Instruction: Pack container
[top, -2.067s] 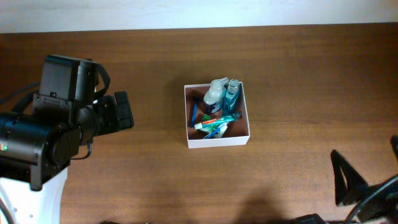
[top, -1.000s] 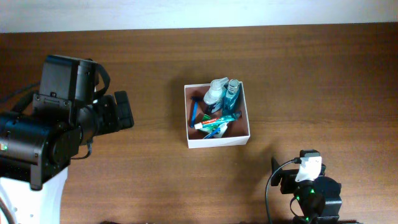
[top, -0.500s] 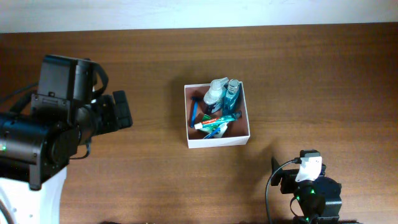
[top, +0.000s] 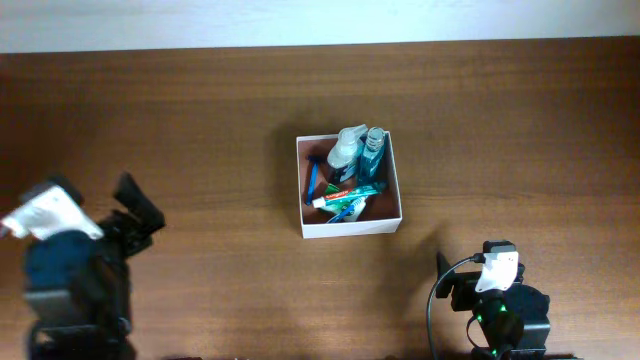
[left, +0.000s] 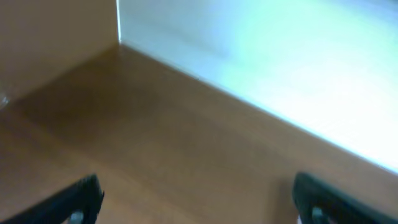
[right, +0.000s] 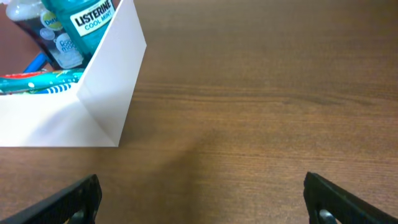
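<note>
Container (top: 352, 226): set mid-desk (top: 500, 120) and filled with mouthwash (top: 373, 150), spray bottle (top: 347, 147) and toothpaste (top: 345, 196), laid close so that all fit. Packing is judged complete. Left gripper (left: 199, 205): opened wide, nothing held, well apart from the container. Right gripper (right: 202, 202): likewise spread and empty, near the container's corner, nothing touched.

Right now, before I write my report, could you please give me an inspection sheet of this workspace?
Surface: brown wooden table, no spills seen.
Job's things: white box in the middle, holding a mouthwash bottle, a spray bottle and a toothpaste tube.
Clutter: nothing seen.
Grippers: left gripper open, empty; right gripper open, empty.
Cables: black cable by the right arm.
Surroundings: white wall behind the table.
</note>
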